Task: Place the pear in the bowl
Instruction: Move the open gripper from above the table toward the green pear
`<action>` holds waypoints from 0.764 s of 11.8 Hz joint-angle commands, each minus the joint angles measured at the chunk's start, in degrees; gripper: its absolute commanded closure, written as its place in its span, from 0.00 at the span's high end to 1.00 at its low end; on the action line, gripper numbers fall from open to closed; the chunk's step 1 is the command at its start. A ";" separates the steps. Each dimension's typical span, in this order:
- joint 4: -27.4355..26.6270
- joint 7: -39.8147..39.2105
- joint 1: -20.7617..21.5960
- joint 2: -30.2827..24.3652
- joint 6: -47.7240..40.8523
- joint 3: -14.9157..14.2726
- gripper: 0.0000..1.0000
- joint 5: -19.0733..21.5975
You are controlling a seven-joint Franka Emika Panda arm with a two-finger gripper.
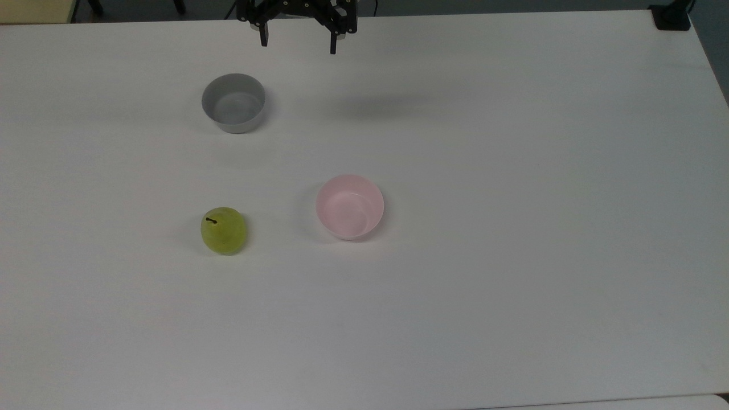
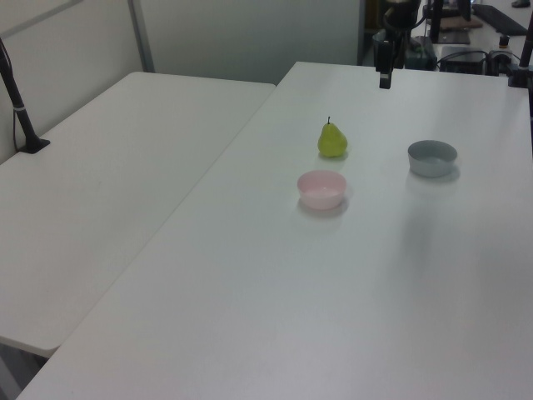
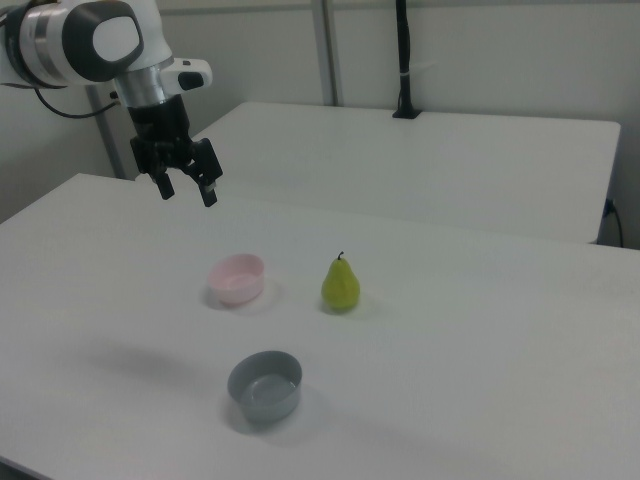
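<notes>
The pear (image 1: 224, 230) stands upright on the white tabletop (image 1: 512, 256), stem up, just beside the pale pink bowl (image 1: 349, 206) but not touching it; in the top view it lies to the bowl's left, in the right view to the bowl's right. A grey bowl (image 1: 233, 103) sits apart from both, farther up the top view, and all three stand separately. The claw (image 1: 298, 46) hangs in the air above the tabletop's far edge in the top view, its two fingers spread apart and holding nothing, well away from the pear.
</notes>
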 commanded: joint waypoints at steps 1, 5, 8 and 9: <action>0.74 0.28 0.34 -0.54 -3.64 -0.55 1.00 0.27; 0.74 0.19 0.35 -0.54 -3.65 -0.46 1.00 0.26; 0.74 -0.95 0.17 -0.10 -2.95 -0.55 1.00 0.18; 0.74 -3.48 -0.09 0.16 -2.16 -0.73 1.00 0.09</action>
